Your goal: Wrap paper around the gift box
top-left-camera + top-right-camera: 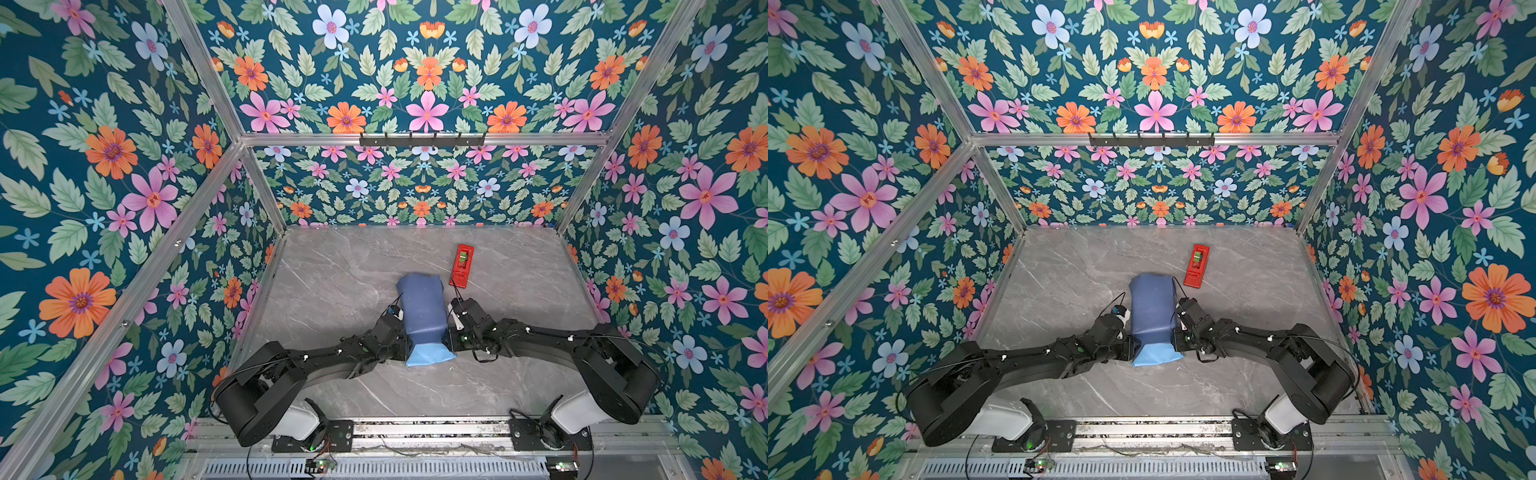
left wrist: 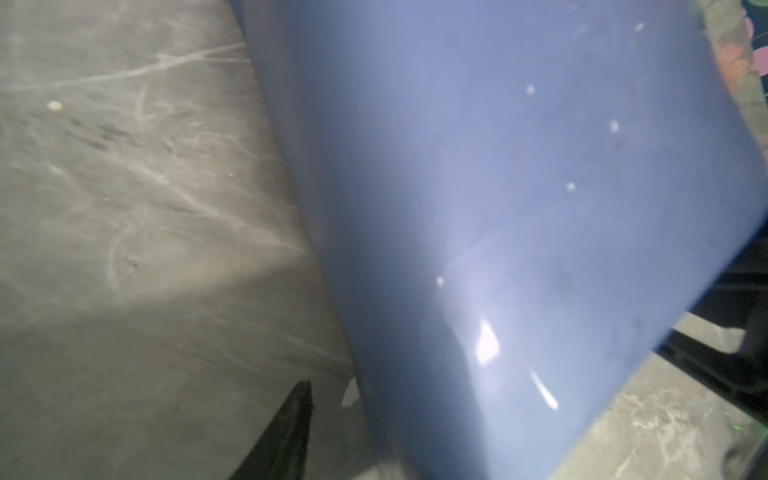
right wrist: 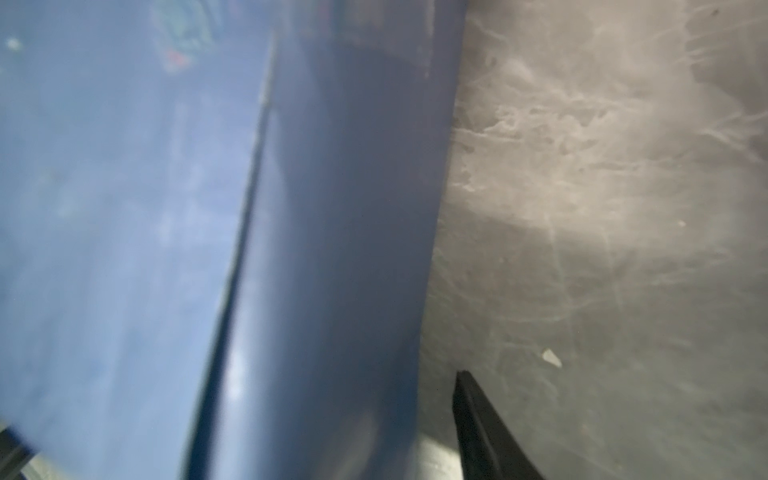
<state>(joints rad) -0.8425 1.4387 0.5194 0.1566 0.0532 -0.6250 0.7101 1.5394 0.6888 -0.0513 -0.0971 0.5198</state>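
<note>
The paper [image 1: 422, 311] [image 1: 1152, 307] lies folded into a long slate-blue parcel at the table's middle. A light blue flap [image 1: 430, 355] spreads flat at its near end. The gift box is hidden under the paper. My left gripper [image 1: 405, 347] sits against the parcel's near left corner and my right gripper [image 1: 451, 343] against its near right corner, where the paper narrows. In the left wrist view the paper [image 2: 498, 187] fills the space by my left gripper [image 2: 384, 386]; one finger [image 2: 295, 424] stands apart from it and the other is hidden. In the right wrist view the paper [image 3: 166, 208] likewise covers one finger of my right gripper [image 3: 384, 382].
A red tape dispenser [image 1: 462, 266] [image 1: 1198, 266] lies beyond the parcel's far right corner. The grey marble table [image 1: 332, 270] is walled by flowered panels at the left, right and back. Both arm bases stand on the rail at the front edge.
</note>
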